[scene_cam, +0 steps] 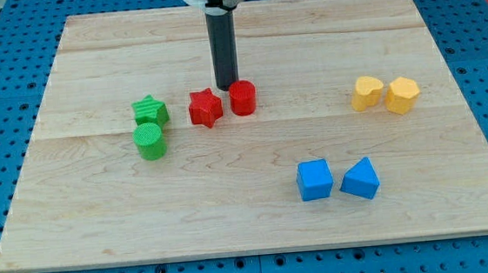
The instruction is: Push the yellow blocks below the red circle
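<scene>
In the camera view you have the wooden board [259,214] with eight blocks on it. My tip [227,87] stands near the board's top middle, just above the gap between the red star [206,107] and the red circle [242,97], close to both; whether it touches either I cannot tell. There are no fingers on this rig, only the rod, so nothing is spread or pinching.

The two yellow blocks sit side by side, touching or nearly so, well out at the view's right: the yellow heart [367,93] on the left of the pair and the yellow hexagon [402,95] on its right. They lie roughly level with the red circle, not below it, so I judge the push has not yet begun.

For the next move, you would likely bring my tip round to the right of the hexagon and drive the pair leftward and down toward the bare wood under the red circle. Watch the blue cube [315,180] and blue triangle [360,179] below that path. The green star [150,111] and green circle [149,140] at the left are out of the way.
</scene>
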`<state>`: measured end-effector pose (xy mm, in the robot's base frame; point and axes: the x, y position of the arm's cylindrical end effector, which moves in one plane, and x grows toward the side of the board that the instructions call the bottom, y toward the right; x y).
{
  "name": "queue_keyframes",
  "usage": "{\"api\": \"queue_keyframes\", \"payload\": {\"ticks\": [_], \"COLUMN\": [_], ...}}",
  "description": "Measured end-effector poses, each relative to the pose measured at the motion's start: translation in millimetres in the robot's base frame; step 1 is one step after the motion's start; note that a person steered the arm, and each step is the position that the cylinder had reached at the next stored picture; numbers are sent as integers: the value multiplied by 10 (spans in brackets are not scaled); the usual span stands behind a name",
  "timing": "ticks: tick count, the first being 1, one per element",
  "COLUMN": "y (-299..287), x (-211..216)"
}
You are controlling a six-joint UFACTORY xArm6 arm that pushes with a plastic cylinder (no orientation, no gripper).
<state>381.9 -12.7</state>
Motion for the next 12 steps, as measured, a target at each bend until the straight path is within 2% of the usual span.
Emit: {"api": "queue_keyframes", "payload": {"ticks": [2, 3, 4, 5, 6, 8, 9, 10, 11, 12], "y": [449, 1285, 1821, 2475, 2735, 1732, 1835, 2331, 1853, 1859], "x": [26, 75, -49, 49, 294, 301, 342, 395, 426, 471]}}
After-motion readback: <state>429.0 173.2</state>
